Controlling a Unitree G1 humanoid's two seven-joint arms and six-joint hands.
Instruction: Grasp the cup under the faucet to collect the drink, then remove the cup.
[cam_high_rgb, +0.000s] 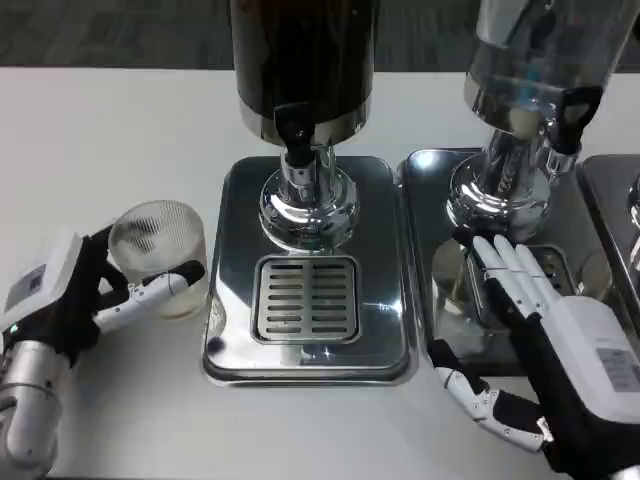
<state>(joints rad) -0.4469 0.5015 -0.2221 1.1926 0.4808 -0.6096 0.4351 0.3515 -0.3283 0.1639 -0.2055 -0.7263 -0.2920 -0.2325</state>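
A clear ribbed cup (160, 252) stands on the white table, left of the middle dispenser's steel base (385, 340). My left hand (75, 290) wraps around it, a finger crossing its front. The dark drink dispenser (303, 60) has its black faucet (297, 130) above the slotted drip grate (305, 297), which has nothing on it. My right hand (545, 340) lies flat and spread over the base of the second dispenser (530, 60), holding nothing.
The second dispenser's steel tray (430, 170) adjoins the middle one on the right. The edge of a third tray (615, 200) shows at the far right. White table (100, 130) stretches to the left and along the front.
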